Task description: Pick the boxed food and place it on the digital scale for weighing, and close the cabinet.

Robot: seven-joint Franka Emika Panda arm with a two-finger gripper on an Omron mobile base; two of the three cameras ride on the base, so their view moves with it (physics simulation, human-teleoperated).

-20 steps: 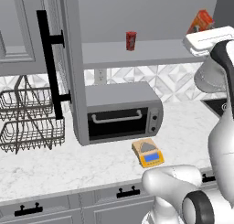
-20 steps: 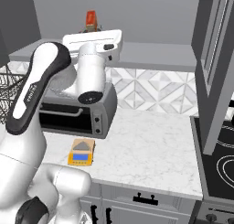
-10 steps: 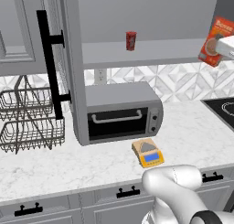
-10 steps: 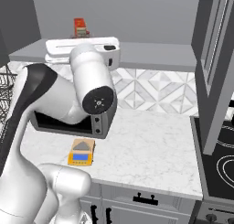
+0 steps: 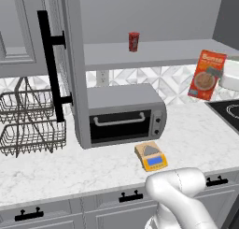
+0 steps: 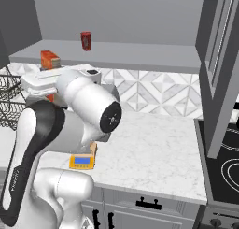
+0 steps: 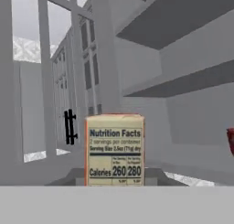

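Observation:
The boxed food (image 5: 204,75) is an orange-red box that hangs in the air at the right, above the counter and in front of the cabinet shelf. My gripper (image 5: 214,73) is shut on it from the right. From the other side the boxed food (image 6: 48,60) pokes up above my hand. Up close, the boxed food (image 7: 114,150) shows its nutrition panel. The digital scale (image 5: 151,156), yellow-orange, lies on the counter in front of the toaster oven, well left of and below the box; the digital scale (image 6: 82,161) also peeks out under my arm. The cabinet door (image 5: 60,60) stands open.
A red can (image 5: 134,41) stands on the cabinet shelf (image 5: 154,53). A grey toaster oven (image 5: 123,113) sits behind the scale, a wire dish rack (image 5: 28,127) to its left. A second open door (image 6: 217,69) hangs at the right above the stove (image 6: 228,169).
The arm has brought the box down from high above the shelf to just below shelf level, out over the counter. The grip stays shut on it.

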